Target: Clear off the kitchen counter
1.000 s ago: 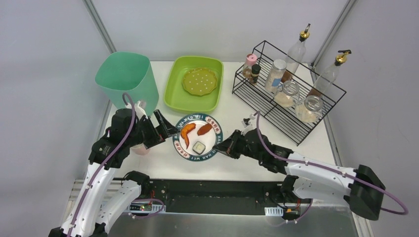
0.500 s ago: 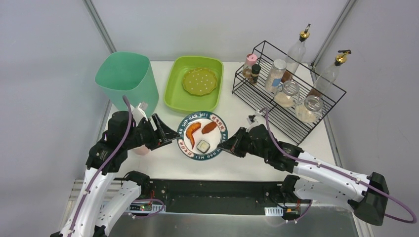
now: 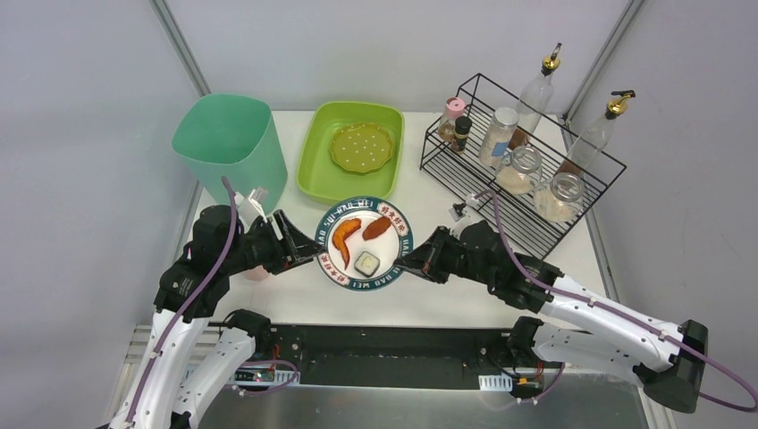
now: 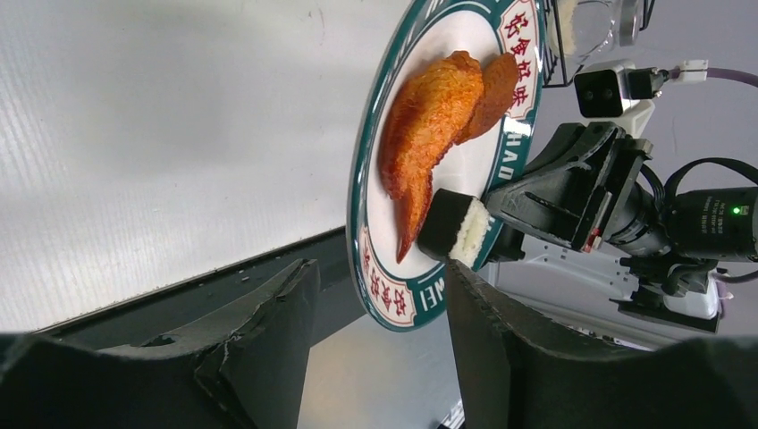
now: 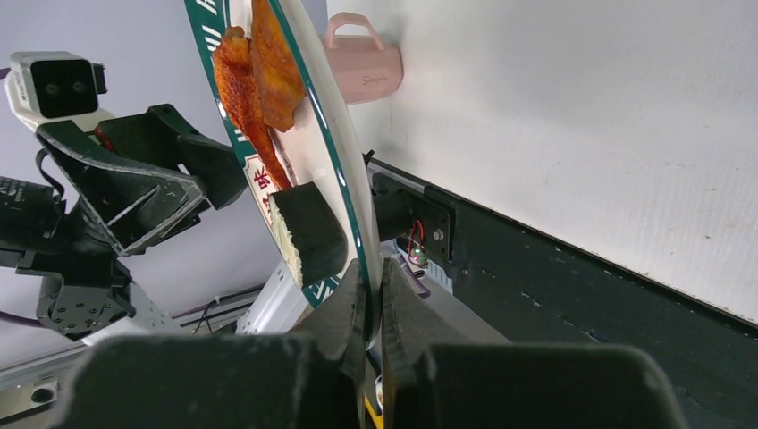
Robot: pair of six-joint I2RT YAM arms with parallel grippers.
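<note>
Your right fingers (image 5: 349,313) are pressed together on the near-right rim of the plate (image 3: 391,222) - a firm pinch. Your left gripper (image 3: 308,246) sits at the opposite rim w/ its fingers (image 4: 268,331) spread, the plate edge between them and a gap showing on both sides. On the plate: two fried chicken wings (image 3: 344,237) and a small dark-wrapped white cube (image 3: 365,263). The plate hangs over the front-middle of the white counter (image 3: 429,299) and looks lifted off it in both wrist views. A pink mug (image 5: 362,67) stands on the counter just behind your left arm - the lime-green tub (image 3: 308,161) is beyond the plate.
</note>
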